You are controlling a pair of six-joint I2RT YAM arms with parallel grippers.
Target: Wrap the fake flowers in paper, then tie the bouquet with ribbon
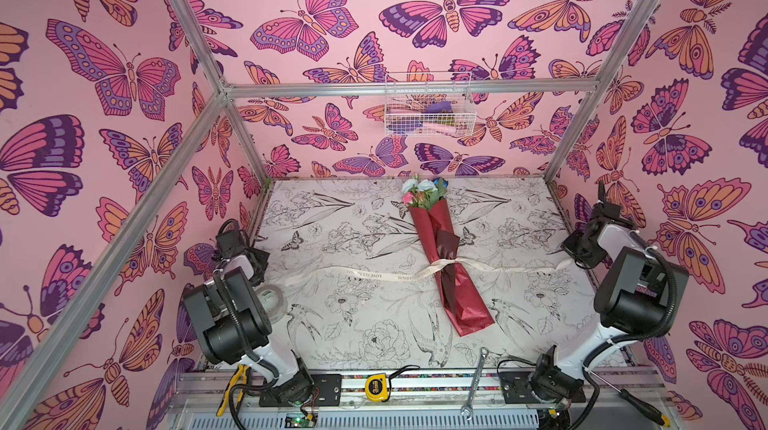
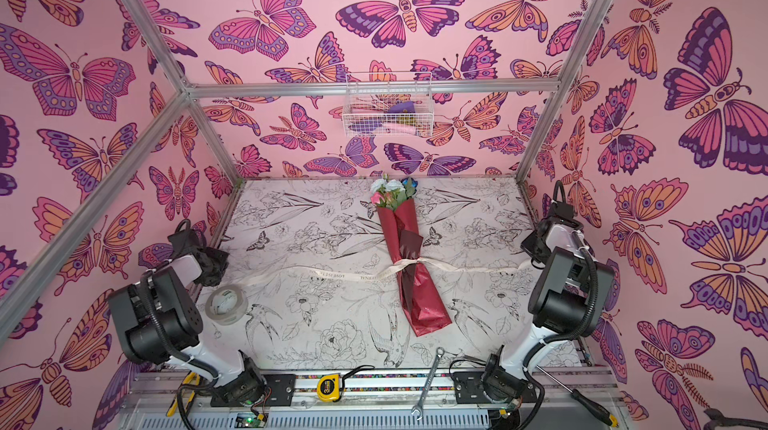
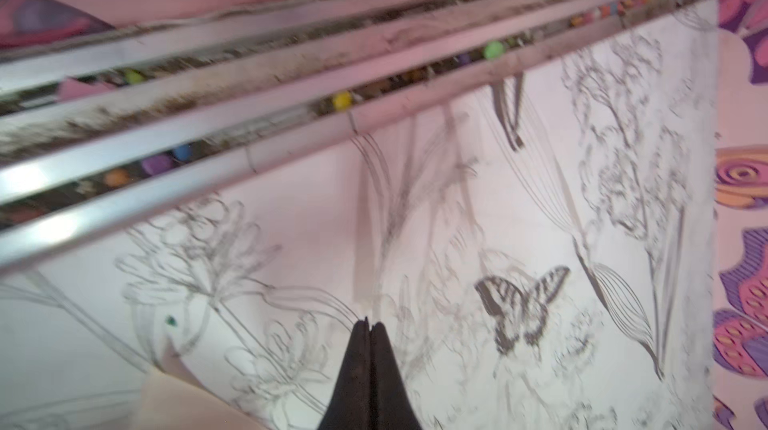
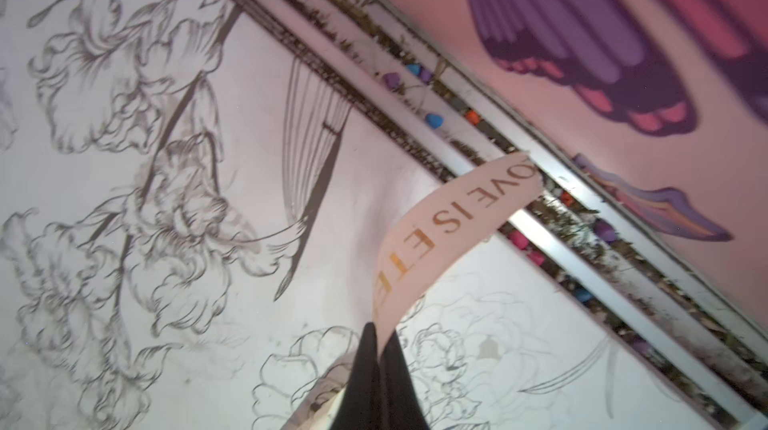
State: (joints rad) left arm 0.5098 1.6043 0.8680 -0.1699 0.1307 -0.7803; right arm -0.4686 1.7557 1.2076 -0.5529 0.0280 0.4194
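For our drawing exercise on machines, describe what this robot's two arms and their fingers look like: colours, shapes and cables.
The left arm and the right arm match: bulky, rounded black joint housings linked by white segments. A black ribbed cable hose loops along each. The fingers are matte black and taper to narrow tips.

a: the stems of the bouquet of fake flowers [image 1: 432,216] lie hidden inside its red paper [image 1: 465,307], and the ribbon [image 1: 365,275] lettering is barely legible in both top views.
b: the left arm [image 1: 232,320] covers part of the tape roll [image 1: 276,297]. the wire basket [image 1: 392,116] holds blurred shapes, perhaps cloth. both wrist views are smeared. in the right wrist view the right gripper [image 4: 380,334] covers the rest of the ribbon's words.
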